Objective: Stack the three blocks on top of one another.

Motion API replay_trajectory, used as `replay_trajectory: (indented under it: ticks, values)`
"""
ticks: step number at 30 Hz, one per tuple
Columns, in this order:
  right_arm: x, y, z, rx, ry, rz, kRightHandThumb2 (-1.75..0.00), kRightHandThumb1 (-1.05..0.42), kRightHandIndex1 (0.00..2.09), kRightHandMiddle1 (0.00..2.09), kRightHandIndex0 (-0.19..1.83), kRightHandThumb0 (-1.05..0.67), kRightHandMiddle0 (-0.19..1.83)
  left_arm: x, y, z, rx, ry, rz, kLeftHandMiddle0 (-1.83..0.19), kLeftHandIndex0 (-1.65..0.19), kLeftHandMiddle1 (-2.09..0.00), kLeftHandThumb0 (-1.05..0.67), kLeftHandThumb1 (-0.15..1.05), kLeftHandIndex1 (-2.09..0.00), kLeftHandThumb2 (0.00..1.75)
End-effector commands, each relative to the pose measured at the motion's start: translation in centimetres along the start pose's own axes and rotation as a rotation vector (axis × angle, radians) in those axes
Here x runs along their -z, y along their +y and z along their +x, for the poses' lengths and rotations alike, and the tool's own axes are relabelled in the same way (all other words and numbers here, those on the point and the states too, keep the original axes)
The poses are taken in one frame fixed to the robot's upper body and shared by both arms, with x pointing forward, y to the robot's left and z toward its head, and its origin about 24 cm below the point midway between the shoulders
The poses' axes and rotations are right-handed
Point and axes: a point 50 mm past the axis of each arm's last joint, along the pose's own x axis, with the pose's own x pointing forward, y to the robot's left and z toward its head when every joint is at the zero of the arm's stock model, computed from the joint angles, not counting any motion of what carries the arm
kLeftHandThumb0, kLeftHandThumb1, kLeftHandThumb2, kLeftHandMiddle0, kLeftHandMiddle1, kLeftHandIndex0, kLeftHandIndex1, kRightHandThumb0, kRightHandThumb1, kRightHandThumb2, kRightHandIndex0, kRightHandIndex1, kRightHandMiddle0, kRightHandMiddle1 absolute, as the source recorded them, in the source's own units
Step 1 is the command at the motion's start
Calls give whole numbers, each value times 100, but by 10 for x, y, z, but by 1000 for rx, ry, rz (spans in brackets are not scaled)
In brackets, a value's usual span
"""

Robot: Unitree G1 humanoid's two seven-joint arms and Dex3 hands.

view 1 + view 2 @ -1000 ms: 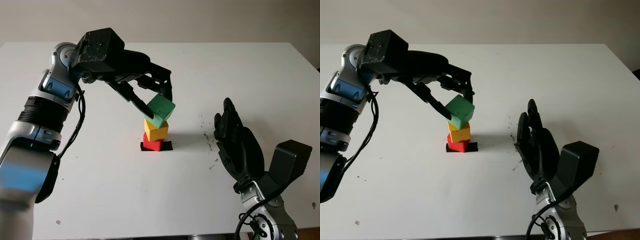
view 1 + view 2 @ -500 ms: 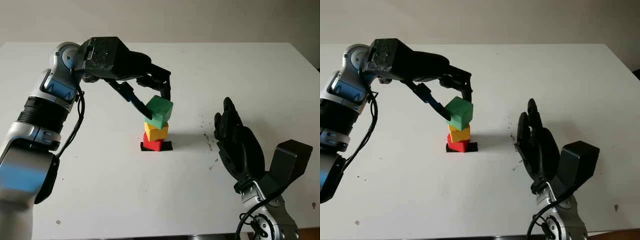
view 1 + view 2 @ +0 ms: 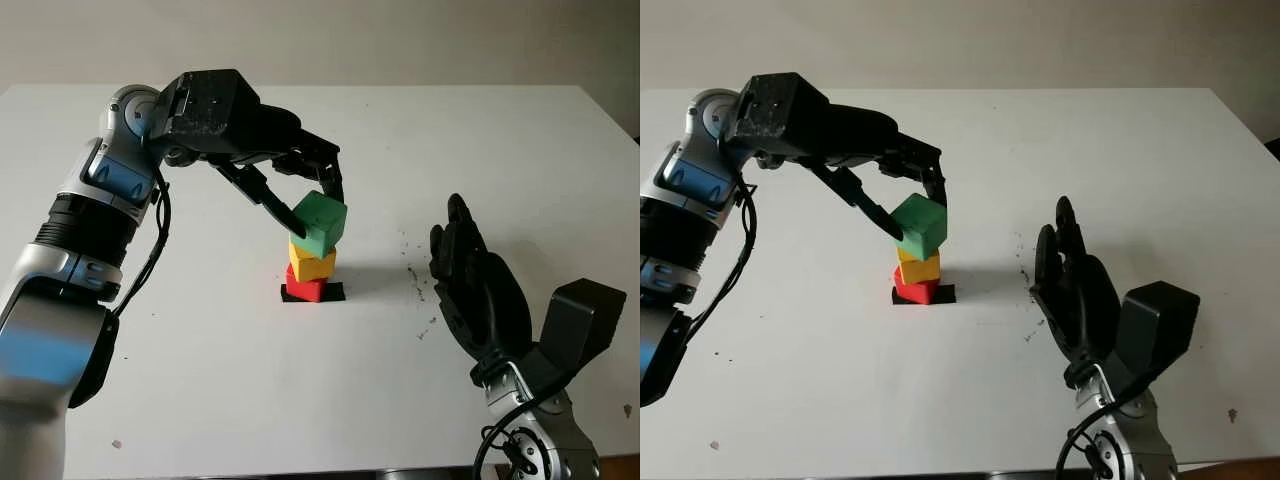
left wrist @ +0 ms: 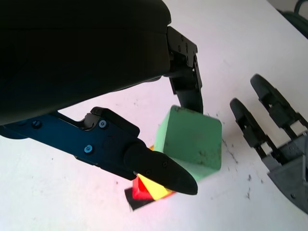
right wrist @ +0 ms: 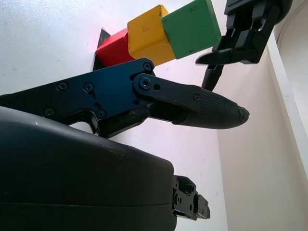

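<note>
No text, label, brand, number or sign can be read anywhere in these pictures.

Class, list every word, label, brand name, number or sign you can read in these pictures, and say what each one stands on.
None: no readable text stands on any surface.
The green block, yellow block and red block have plain faces.
The left hand, shut on the green block, and the open right hand carry no markings.
The table bears only dark specks.
</note>
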Motion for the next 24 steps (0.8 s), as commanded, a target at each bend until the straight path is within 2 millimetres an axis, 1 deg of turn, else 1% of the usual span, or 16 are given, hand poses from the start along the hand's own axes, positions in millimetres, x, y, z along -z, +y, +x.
replay_trajectory:
  ticks: [1, 2, 3, 5, 6, 9, 13, 14, 16, 17, 18, 19, 20, 21, 23, 24]
  values:
    - [-5, -1, 1, -10, -24, -12, -65, -105, 0, 0, -19, -73, -19, 0, 5, -10, -13, 0, 7, -3, 1, -4, -68, 87, -70, 5]
    - [-4, -1, 1, -12, -25, -11, -66, -105, 0, 0, -19, -73, -19, 0, 6, -13, -10, -1, 1, 1, -1, -4, -72, 88, -54, 5]
    - [-4, -1, 1, -13, -21, -11, -66, -105, 0, 0, -19, -73, -19, -1, 7, -17, -10, 6, 5, 6, -2, -4, -73, 87, -31, 5]
    - [-4, 0, 1, -12, -18, -13, -66, -105, 0, 0, -19, -73, -19, -3, 9, -22, -11, 14, 7, 13, 1, -4, -72, 85, -13, 5]
    - [-5, 0, 1, -10, -19, -14, -66, -105, 0, 0, -19, -73, -19, -4, 9, -25, -15, 14, 8, 15, 4, -4, -71, 84, -9, 5]
    - [-5, 0, 2, -10, -22, -16, -65, -105, 0, 0, -19, -73, -19, -5, 12, -36, -30, -30, -29, 19, 16, -1, -69, 84, -2, 5]
    - [-5, 0, 3, -14, -21, -19, -66, -105, 0, 0, -19, -73, -19, 0, 16, -51, -86, -71, -109, 19, 19, 0, -72, 88, 0, 7]
    - [-5, 0, 3, -15, -22, -21, -66, -105, 0, 0, -19, -73, -19, 4, 16, -58, -111, -88, -125, 19, 19, 0, -72, 88, 0, 7]
    - [-5, 0, 4, -15, -23, -26, -66, -105, 0, 0, -19, -73, -19, 10, 16, -68, -151, -113, -150, 19, 19, 0, -76, 94, 0, 9]
    - [-5, 0, 4, -16, -26, -38, -65, -105, 0, 0, -19, -73, -19, 16, 14, -76, -214, -132, -166, 19, 19, 0, -77, 96, 0, 9]
    - [-5, 0, 4, -17, -28, -47, -66, -105, 0, 0, -19, -72, -19, 20, 12, -81, -257, -141, -174, 19, 19, 0, -83, 101, 0, 20]
    - [-6, 0, 4, -17, -34, -64, -66, -105, 0, 0, -19, -72, -19, 24, 7, -87, -314, -150, -206, 19, 19, 0, -86, 103, 0, 28]
    - [-6, 0, 5, -17, -38, -76, -66, -105, 0, 0, -19, -72, -19, 26, 4, -90, -349, -155, -228, 19, 19, 0, -91, 104, 0, 40]
    - [-6, 0, 5, -14, -40, -86, -65, -105, 0, 0, -19, -72, -19, 31, -2, -94, -393, -181, -326, 19, 19, 0, -92, 104, 0, 48]
    - [-7, 1, 6, -11, -46, -98, -64, -105, 0, 0, -19, -73, -19, 37, -14, -98, -456, -226, -467, 19, 19, 0, -90, 105, 0, 49]
    - [-8, 1, 6, -10, -49, -102, -64, -105, 0, 0, -19, -72, -19, 40, -20, -100, -479, -242, -512, 19, 19, 0, -86, 105, 0, 54]
